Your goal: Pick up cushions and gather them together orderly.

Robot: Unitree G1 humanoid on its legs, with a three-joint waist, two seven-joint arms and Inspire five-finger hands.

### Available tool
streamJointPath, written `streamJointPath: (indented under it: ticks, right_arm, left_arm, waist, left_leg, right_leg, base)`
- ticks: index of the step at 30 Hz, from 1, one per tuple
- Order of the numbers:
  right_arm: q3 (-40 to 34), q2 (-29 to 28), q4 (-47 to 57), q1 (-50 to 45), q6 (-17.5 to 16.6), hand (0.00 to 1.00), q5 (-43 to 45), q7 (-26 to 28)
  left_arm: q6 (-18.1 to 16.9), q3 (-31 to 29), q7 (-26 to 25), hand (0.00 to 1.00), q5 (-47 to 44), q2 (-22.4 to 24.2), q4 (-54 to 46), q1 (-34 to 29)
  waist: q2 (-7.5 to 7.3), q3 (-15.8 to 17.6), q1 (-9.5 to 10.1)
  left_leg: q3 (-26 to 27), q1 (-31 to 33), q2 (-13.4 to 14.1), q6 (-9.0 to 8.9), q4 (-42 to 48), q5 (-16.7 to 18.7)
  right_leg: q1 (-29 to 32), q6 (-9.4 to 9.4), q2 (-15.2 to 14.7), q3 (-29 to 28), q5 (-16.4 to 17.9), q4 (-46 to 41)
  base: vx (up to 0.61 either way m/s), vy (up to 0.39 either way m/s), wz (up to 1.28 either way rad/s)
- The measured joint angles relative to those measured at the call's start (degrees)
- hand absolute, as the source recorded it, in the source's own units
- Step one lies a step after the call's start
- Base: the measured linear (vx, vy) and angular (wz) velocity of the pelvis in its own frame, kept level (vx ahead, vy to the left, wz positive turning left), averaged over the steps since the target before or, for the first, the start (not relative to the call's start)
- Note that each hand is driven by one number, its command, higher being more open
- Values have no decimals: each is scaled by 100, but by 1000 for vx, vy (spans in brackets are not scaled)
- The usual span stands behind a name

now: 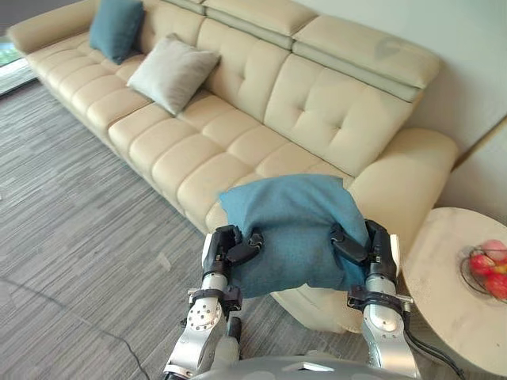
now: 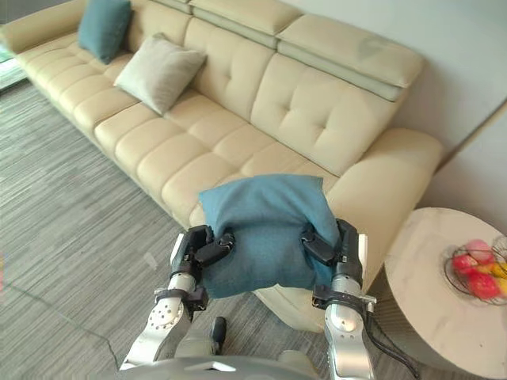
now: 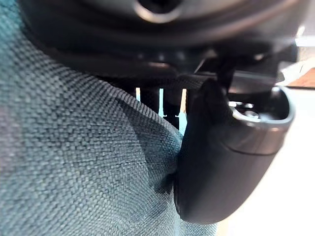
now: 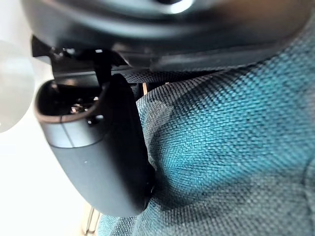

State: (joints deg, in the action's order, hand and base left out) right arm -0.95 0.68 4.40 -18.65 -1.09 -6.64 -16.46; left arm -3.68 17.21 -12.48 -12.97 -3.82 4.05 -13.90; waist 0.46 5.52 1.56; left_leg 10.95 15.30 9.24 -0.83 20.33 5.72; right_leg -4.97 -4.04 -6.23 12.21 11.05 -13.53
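A teal cushion (image 1: 295, 229) is held up in front of me between both hands, above the sofa's near end. My left hand (image 1: 228, 247) pinches its left side, the thumb (image 3: 216, 162) pressed into the cloth. My right hand (image 1: 366, 247) pinches the right side, its thumb (image 4: 103, 162) dug into the weave. A beige-grey cushion (image 1: 173, 73) leans on the backrest of the cream sofa (image 1: 238, 134) further along. A second teal cushion (image 1: 116, 28) stands at the sofa's far end.
A round pale side table (image 1: 444, 293) stands at the right beside the sofa's armrest, with a wire bowl of red fruit (image 1: 487, 269) on it. Grey striped carpet (image 1: 71, 237) lies open to the left of the sofa.
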Motion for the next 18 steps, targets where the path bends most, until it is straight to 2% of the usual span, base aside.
streamJointPath:
  ticks: [1,3,4,6,8,11,12,13,14,15,16,17,18]
  right_arm:
    - [2,0,4,8,0,0,1,7]
    - [-3,3,-5,46,2,0,1,35]
    - [-6,10,-23,76,2,0,1,45]
    - [-4,-2,-129,195,3,0,0,75]
    - [-6,-37,-161,240,4,0,-1,91]
    - [-78,-17,-177,203,4,0,-5,65]
    - [-126,-13,-206,202,4,0,-5,30]
    - [-203,11,-379,205,4,0,-21,-10]
    - [-201,6,-428,203,5,0,-30,-21]
    - [-192,-21,-537,212,5,0,-71,-24]
    - [-183,-37,-614,224,6,0,-88,-23]
    - [-155,-53,-781,228,8,0,-116,-10]
    - [-49,-55,-881,234,10,0,-114,-8]
  left_arm:
    - [-1,-8,1,0,1,1,0,1]
    - [0,-22,0,0,2,-1,0,4]
    - [0,-23,-7,0,1,-2,-1,6]
    - [3,-35,-84,0,0,-58,0,2]
    - [4,-21,-108,0,-2,-97,0,-2]
    - [4,137,-94,0,5,-102,0,2]
    - [3,225,-93,0,5,-117,21,13]
    - [2,348,-73,0,6,-121,247,83]
    - [2,370,-74,0,6,-153,289,105]
    - [5,377,-75,0,5,-225,321,119]
    - [7,379,-76,0,6,-279,333,119]
    - [12,379,-76,0,6,-376,396,112]
    - [15,355,-104,0,5,-433,459,112]
  waist:
    - [-8,-2,13]
    - [-105,-28,35]
    - [-108,-25,56]
    - [-133,-23,119]
    - [-188,-16,175]
    - [-291,6,156]
    - [-331,24,136]
    - [-322,12,87]
    - [-363,22,77]
    - [-495,47,55]
    - [-560,51,47]
    - [-618,35,-17]
    - [-599,8,-103]
  left_leg:
    - [9,11,-22,11,-18,-11]
    - [-107,87,-379,61,-274,-400]
    - [-119,131,-412,108,-280,-436]
    - [-175,194,-473,146,-296,-449]
    - [-177,175,-529,101,-320,-435]
    - [-72,50,-576,52,-439,-392]
    - [-9,-6,-617,74,-402,-298]
    - [141,-192,-662,148,-462,-176]
    - [200,-279,-699,177,-509,-152]
    - [311,-461,-778,258,-617,-93]
    - [376,-566,-810,314,-686,-82]
    - [429,-753,-827,420,-801,-25]
    - [464,-889,-772,412,-920,6]
  right_leg:
    - [6,0,-23,1,0,3]
    - [97,-13,-289,2,93,-46]
    - [148,-31,-323,1,114,-101]
    - [124,-51,-348,-34,171,69]
    - [-36,-181,-351,-33,68,330]
    - [-3,-223,-456,-80,75,228]
    - [42,-268,-528,-166,108,56]
    - [514,-238,-692,-394,143,-1018]
    - [696,-196,-767,-455,130,-1411]
    - [1040,-55,-906,-514,38,-2148]
    - [1226,97,-984,-523,-60,-2494]
    - [1429,243,-1022,-554,-117,-2915]
    - [1546,161,-804,-628,200,-2816]
  base:
    - [79,96,48]
    - [112,145,74]
    - [99,107,59]
    - [48,37,25]
    - [9,-6,7]
    - [0,18,-16]
    - [37,141,-46]
    - [58,179,-46]
    - [98,223,-52]
    - [101,160,-37]
    - [150,168,-44]
    - [164,126,-36]
    - [160,107,-28]
